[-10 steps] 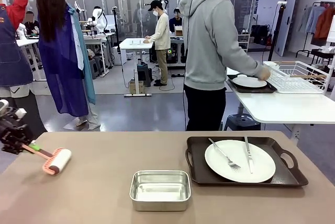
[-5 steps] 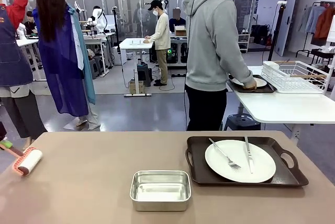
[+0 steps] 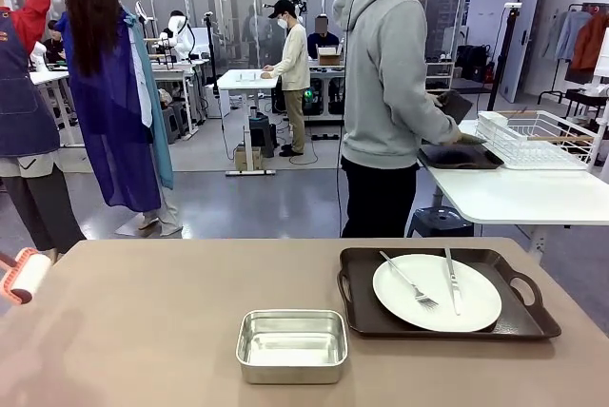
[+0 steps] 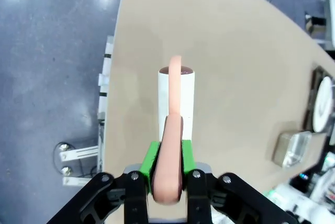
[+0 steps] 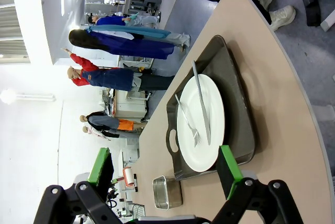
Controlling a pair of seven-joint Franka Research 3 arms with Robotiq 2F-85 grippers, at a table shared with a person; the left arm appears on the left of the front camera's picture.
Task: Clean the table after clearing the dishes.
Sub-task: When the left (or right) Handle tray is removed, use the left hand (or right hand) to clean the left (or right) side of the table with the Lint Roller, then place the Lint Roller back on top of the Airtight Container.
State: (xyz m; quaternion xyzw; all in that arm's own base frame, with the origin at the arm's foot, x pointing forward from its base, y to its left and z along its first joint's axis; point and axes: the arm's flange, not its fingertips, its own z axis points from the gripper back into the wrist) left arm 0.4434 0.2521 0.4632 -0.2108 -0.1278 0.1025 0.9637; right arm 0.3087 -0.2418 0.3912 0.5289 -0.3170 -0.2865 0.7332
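The left gripper (image 4: 167, 174) has its green pads pressed hard onto the pink handle of a lint roller (image 4: 176, 96). The white roll sits over the table (image 3: 171, 331) at its 9 o'clock edge, and I cannot tell whether it touches the top.

The right gripper (image 5: 164, 161) has its fingers spread wide and holds nothing. It is aimed at the dark tray (image 3: 354, 283) at about 3 o'clock, which carries 1 white plate (image 3: 476, 307) with a fork (image 3: 409, 283) and knife (image 3: 452, 283). A steel pan (image 3: 291, 345) stands at 6 o'clock, just beside the tray.

At 1 o'clock a person (image 3: 390, 93) handles a 2nd tray (image 3: 460, 157) on the white table (image 3: 514, 193).

Clearing looks not yet done, so for now rolling is best kept to the bare left half.

- Lay the roll flat, with its axis level to the top.
- Work in overlapping passes from 9 o'clock toward the middle.
- Stop short of the pan, because a nudge could slide it into the tray.
- Keep the pressure light and even, since a tilted roll would only clean along 1 edge.
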